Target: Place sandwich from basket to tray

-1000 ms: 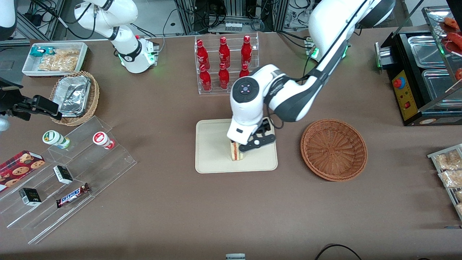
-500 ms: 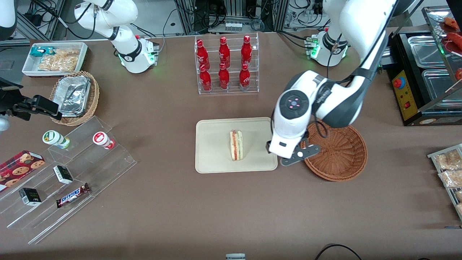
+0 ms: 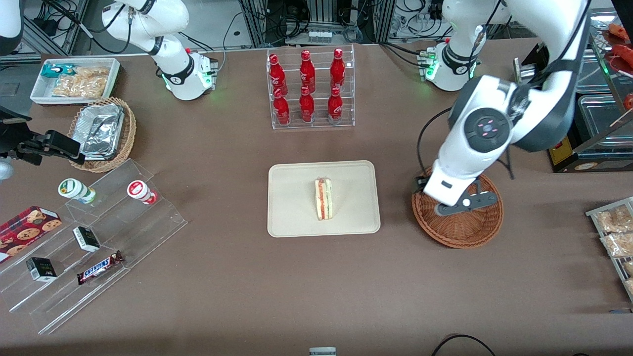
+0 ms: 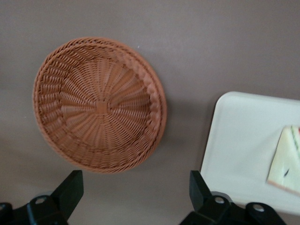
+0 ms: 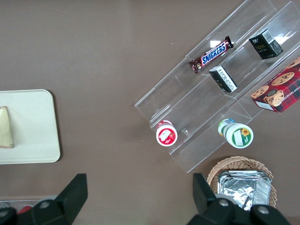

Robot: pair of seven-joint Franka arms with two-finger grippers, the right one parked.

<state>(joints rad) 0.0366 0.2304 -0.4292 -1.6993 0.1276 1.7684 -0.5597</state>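
Observation:
The sandwich (image 3: 324, 199), a pale wedge with a red and green filling stripe, lies on the cream-beige tray (image 3: 296, 217) in the middle of the table. It also shows in the left wrist view (image 4: 287, 160) on the tray (image 4: 239, 150). The reddish-brown wicker basket (image 3: 465, 235) stands beside the tray, toward the working arm's end, and holds nothing (image 4: 98, 105). My left gripper (image 3: 457, 202) is open and empty above the basket, apart from the sandwich. Its black fingers (image 4: 70, 190) show in the wrist view over bare table.
A clear rack of red bottles (image 3: 309, 89) stands farther from the front camera than the tray. Clear stepped shelves with snacks (image 3: 94, 237) and a tan basket of foil containers (image 3: 101, 133) lie toward the parked arm's end. A black appliance (image 3: 573, 104) stands near the working arm.
My left gripper let go of the sandwich on the tray, rose, and moved sideways from the tray to above the basket. The sandwich stays on the tray.

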